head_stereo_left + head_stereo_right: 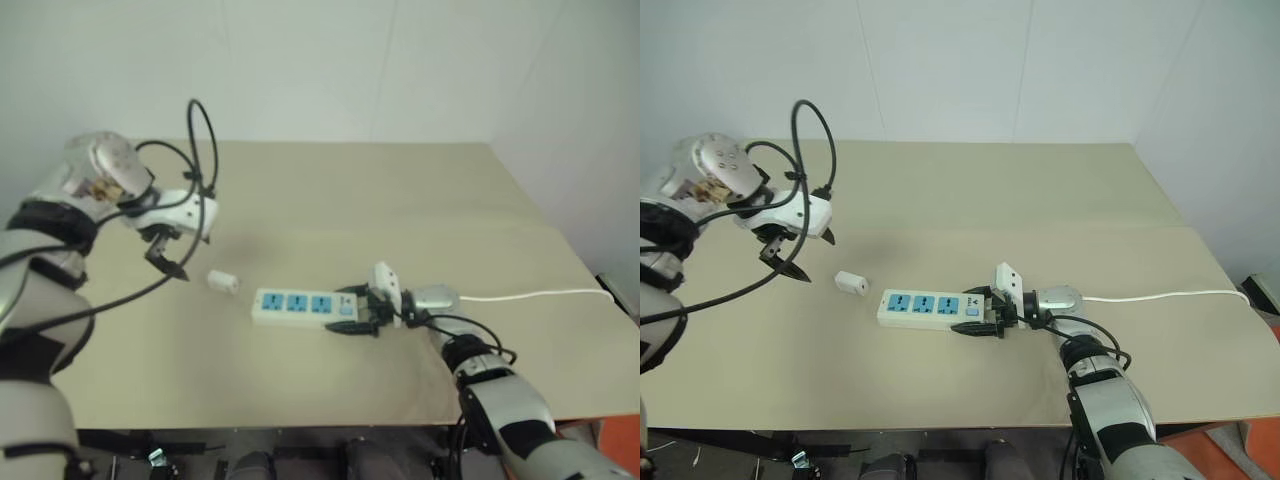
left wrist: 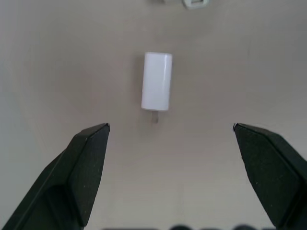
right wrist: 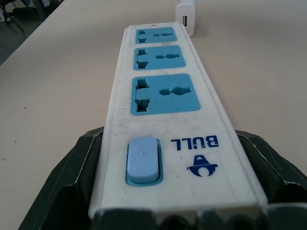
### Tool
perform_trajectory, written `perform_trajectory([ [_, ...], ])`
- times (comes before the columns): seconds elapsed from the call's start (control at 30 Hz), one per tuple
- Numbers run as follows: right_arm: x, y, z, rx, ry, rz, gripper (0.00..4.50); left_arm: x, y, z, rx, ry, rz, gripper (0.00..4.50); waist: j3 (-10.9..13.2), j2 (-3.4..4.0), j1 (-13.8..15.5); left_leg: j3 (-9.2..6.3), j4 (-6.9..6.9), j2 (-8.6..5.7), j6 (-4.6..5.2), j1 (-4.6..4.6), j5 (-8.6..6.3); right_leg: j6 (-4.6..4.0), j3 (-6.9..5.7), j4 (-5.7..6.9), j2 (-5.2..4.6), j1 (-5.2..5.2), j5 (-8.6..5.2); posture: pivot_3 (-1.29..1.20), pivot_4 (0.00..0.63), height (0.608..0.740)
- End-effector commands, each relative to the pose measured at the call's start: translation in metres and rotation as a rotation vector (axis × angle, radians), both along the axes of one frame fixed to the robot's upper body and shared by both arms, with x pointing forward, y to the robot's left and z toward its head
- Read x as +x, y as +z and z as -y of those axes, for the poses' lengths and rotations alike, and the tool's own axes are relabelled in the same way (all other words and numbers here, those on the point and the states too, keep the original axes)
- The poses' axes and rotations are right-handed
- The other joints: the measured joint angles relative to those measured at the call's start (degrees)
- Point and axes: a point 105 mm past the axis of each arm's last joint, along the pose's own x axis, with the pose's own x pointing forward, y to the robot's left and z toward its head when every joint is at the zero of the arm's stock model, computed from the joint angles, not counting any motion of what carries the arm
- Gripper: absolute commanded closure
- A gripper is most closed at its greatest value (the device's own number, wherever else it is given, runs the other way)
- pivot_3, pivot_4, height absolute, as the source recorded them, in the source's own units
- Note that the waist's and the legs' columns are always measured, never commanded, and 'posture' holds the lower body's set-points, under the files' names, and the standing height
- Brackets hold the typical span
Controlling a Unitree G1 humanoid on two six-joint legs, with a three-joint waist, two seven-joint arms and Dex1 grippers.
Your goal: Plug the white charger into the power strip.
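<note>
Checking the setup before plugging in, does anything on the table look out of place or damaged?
Nothing stands out. The charger lies on its side, apart from the strip, all three sockets empty. The right end effector grips the strip's switch end; no damage shows.

White charger (image 1: 223, 282) lies flat just beside the three-socket power strip (image 1: 295, 306).

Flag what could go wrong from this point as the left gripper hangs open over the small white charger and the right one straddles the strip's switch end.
1. The small white rounded charger block lies flat on the beige table, so the open left gripper could nudge it away while closing.
2. Its prongs lie sideways, so it needs turning before insertion.
3. The right gripper brackets only the switch end of the long white power strip, which could pivot under pushing.
</note>
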Motion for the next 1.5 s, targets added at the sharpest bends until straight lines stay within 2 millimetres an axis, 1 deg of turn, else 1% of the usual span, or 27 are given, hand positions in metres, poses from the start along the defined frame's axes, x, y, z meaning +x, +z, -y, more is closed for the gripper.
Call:
perform_trajectory([
  [0.03, 0.002, 0.000, 0.005, -0.018, -0.011, -0.003, 1.07, 0.004, 0.002, 0.003, 0.062, -0.017, -0.004, 0.00, 0.00, 0.00, 0.06, -0.01, 0.03, -0.01, 0.00, -0.01, 0.00, 0.01, 0.00, 0.01, 0.00, 0.00, 0.00, 0.00, 0.150, 0.740],
  [0.13, 0.002, 0.000, 0.007, -0.019, -0.018, 0.000, 1.07, 0.008, -0.001, 0.014, 0.091, -0.047, -0.012, 0.00, 0.01, -0.02, 0.09, -0.04, 0.06, -0.01, 0.00, -0.04, 0.00, 0.02, -0.01, 0.02, 0.00, 0.00, 0.01, 0.00, 0.150, 0.740],
  [0.27, 0.002, -0.001, 0.010, -0.023, -0.026, 0.000, 1.07, 0.013, 0.000, 0.030, 0.087, -0.069, -0.007, 0.00, 0.02, -0.03, 0.08, -0.07, 0.07, -0.02, 0.00, -0.10, 0.00, 0.03, -0.02, 0.00, 0.00, -0.01, 0.01, 0.00, 0.150, 0.740],
  [0.37, 0.002, -0.001, 0.011, -0.021, -0.032, 0.000, 1.07, 0.015, 0.001, 0.038, 0.102, -0.088, -0.004, 0.00, 0.02, -0.03, 0.08, -0.09, 0.10, -0.03, 0.00, -0.13, 0.00, 0.05, -0.03, 0.00, 0.00, -0.01, 0.01, 0.00, 0.150, 0.740],
  [0.47, 0.003, -0.001, 0.011, -0.014, -0.039, 0.000, 1.07, 0.016, -0.003, 0.043, 0.114, -0.108, -0.009, 0.00, 0.02, -0.02, 0.08, -0.10, 0.11, -0.04, 0.00, -0.13, 0.00, 0.05, -0.03, 0.02, 0.00, -0.01, 0.01, 0.00, 0.150, 0.740],
  [0.8, 0.002, -0.002, 0.012, 0.001, -0.063, 0.003, 1.07, 0.020, -0.026, 0.046, 0.176, -0.127, -0.005, 0.00, 0.02, -0.02, 0.06, -0.13, 0.13, -0.05, 0.00, -0.13, 0.00, 0.07, -0.04, 0.04, 0.00, -0.01, 0.02, 0.00, 0.150, 0.740],
  [1.13, 0.001, -0.002, 0.015, 0.022, -0.093, 0.009, 1.07, 0.025, -0.051, 0.050, 0.189, -0.125, 0.010, 0.00, 0.02, -0.02, 0.13, -0.17, 0.17, -0.05, 0.00, -0.16, 0.00, 0.09, -0.06, 0.04, -0.01, -0.01, 0.04, 0.00, 0.150, 0.740],
  [1.5, -0.002, -0.004, 0.018, 0.029, -0.116, 0.006, 1.07, 0.027, -0.064, 0.052, 0.202, -0.125, 0.023, 0.00, 0.02, -0.03, 0.57, -0.19, 0.18, -0.07, 0.00, -0.19, 0.00, 0.09, -0.08, 0.03, -0.01, 0.00, 0.04, 0.00, 0.150, 0.740],
])
